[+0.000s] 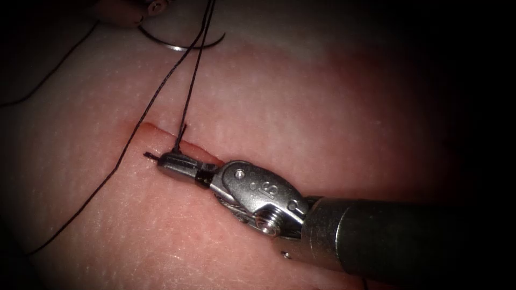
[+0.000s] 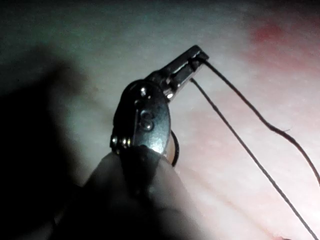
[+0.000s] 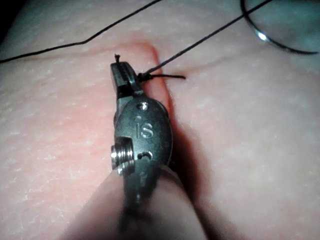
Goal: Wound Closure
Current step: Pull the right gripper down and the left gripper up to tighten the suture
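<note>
My right tool (image 1: 171, 165) comes in from the right and lies low over the cut (image 1: 153, 130). Its jaws are shut on a short thread end (image 1: 149, 156) that pokes out past the tips (image 3: 120, 70). Just beside them sits a knot (image 1: 180, 144) on the cut (image 3: 150, 52). My left tool (image 2: 199, 54) is shut on the thread (image 2: 250, 107); its wrist (image 1: 131, 12) shows at the top left. The curved needle (image 1: 180, 47) lies on the tissue beyond the cut, held by neither tool and not in the tissue (image 3: 280, 45).
One strand (image 1: 194, 70) rises from the knot to the top edge. A second long strand (image 1: 115, 166) runs from there down the tissue left of the cut. Another length of thread (image 1: 48, 75) trails off at far left. Red fluid tints the cut's edges.
</note>
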### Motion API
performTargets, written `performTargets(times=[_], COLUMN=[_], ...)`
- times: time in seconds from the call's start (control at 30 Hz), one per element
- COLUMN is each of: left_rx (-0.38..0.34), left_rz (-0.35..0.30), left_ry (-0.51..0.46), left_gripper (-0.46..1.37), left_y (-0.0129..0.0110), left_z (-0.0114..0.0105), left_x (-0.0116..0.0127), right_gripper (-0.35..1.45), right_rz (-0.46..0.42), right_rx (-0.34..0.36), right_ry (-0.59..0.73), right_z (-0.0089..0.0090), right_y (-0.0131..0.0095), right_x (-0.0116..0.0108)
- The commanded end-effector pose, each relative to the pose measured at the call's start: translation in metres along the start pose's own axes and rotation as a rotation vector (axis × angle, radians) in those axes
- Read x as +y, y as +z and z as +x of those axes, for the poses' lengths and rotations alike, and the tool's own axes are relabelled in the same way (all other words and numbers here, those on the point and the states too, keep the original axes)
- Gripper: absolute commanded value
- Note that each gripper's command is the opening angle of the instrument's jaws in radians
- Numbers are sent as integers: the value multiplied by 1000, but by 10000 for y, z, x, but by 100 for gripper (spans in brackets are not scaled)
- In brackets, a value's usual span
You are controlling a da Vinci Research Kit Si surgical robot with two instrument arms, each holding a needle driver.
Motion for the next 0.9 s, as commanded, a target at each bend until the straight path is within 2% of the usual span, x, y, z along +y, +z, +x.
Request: performTargets(times=[0.03, 0.27, 0.4, 0.57, 0.77, 0.9], left_rx=[0, 0, -12, -15, -15, -16], left_rz=[-4, 11, 18, 23, 31, 38], left_ry=[1, 24, 44, 50, 51, 56], left_gripper=[-35, -35, -35, -35, -35, -35], left_y=[1, 11, 18, 22, 27, 32], left_z=[0, -3, -11, -19, -13, -12], left_x=[-2, -16, -19, -19, -27, -28], right_gripper=[-35, -35, -35, -35, -35, -35], right_rz=[2, 88, 116, 121, 121, 127], right_rx=[1, -63, -99, -98, -98, -121], right_ry=[-8, -61, -96, -97, -99, -106], right_z=[-2, -15, -17, -16, -18, -24], right_y=[0, 15, 21, 22, 25, 28], right_x=[-1, -16, -24, -29, -30, -33])
